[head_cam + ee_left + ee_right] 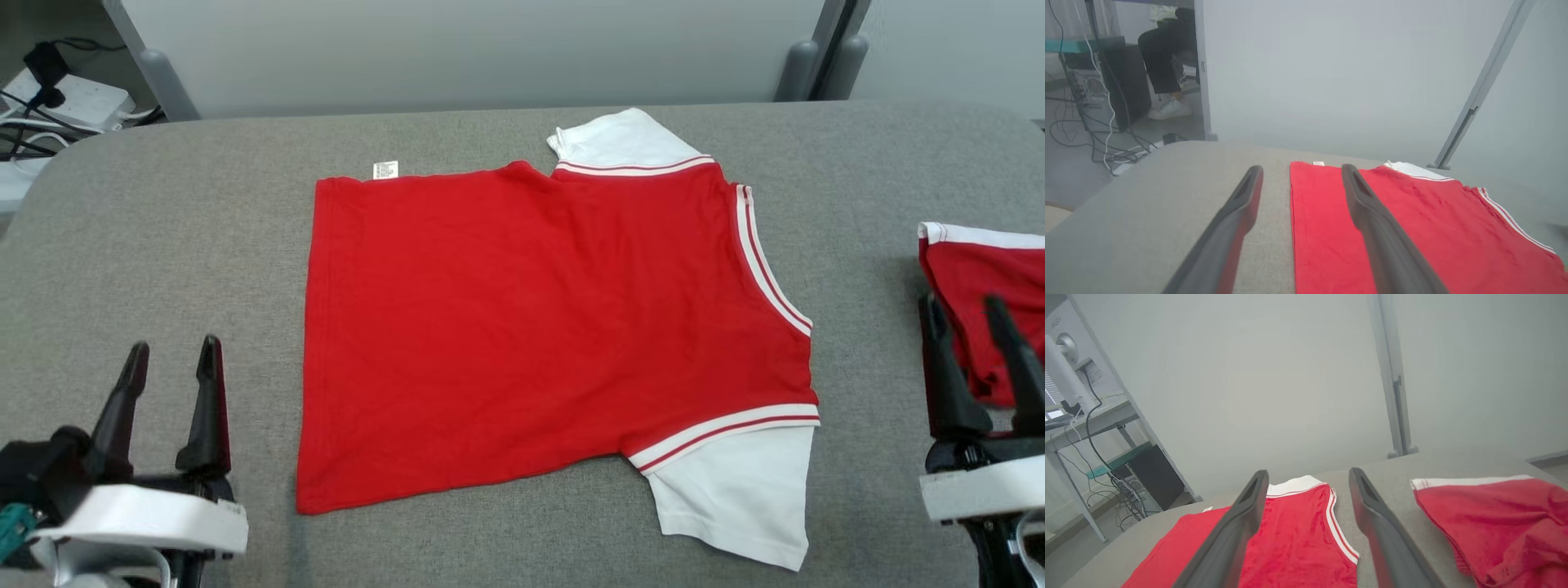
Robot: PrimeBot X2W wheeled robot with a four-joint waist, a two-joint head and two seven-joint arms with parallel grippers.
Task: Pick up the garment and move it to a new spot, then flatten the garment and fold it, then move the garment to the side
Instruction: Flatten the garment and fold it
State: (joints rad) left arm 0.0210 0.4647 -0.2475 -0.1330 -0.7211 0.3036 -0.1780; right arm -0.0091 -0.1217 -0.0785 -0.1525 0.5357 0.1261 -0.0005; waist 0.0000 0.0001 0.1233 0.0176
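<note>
Left end effector (176, 343), jaws apart, over grey table (163, 229) near garment (531, 327) hem.

Bright, even, diffuse light with only faint soft shadows along the edges of the shirt (531, 327) on the table (163, 245); head view sharp, both wrist views milky and low in contrast, stretched by wide-angle distortion toward the edges.
</note>
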